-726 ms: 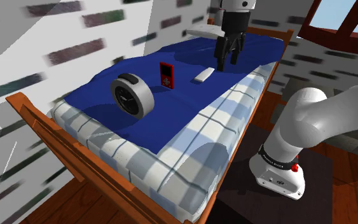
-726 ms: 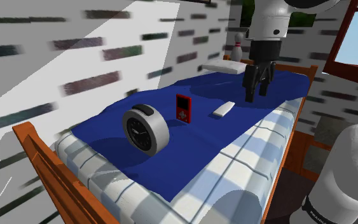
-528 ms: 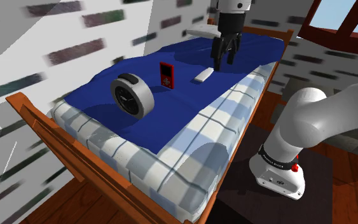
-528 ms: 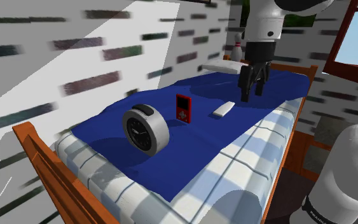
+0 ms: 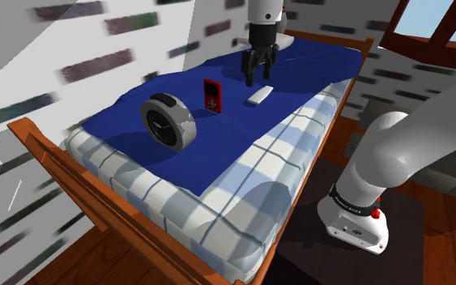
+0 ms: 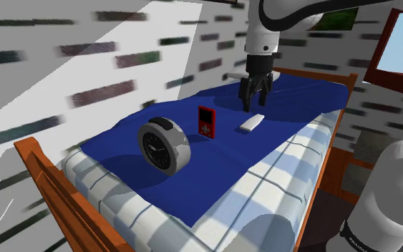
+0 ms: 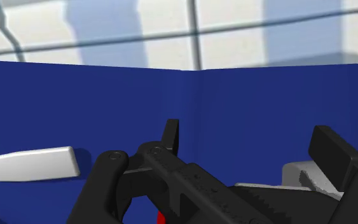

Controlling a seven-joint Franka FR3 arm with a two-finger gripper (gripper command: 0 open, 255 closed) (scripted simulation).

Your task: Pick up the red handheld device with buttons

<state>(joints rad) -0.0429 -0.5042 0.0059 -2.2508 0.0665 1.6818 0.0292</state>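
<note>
Now the black fingers (image 5: 256,78) (image 6: 250,106) (image 7: 250,143) hang spread apart, pinching nothing, just above the blue blanket (image 5: 218,142) on the bed (image 5: 242,182). The red device (image 5: 211,96) (image 6: 206,122) stands upright near the bed's middle, toward its wall-side edge, close beside the fingers. A flat white bar (image 5: 258,95) (image 6: 250,123) (image 7: 28,164) lies nearer the open edge. A round clock (image 5: 168,121) (image 6: 162,145) stands in front of the device.
</note>
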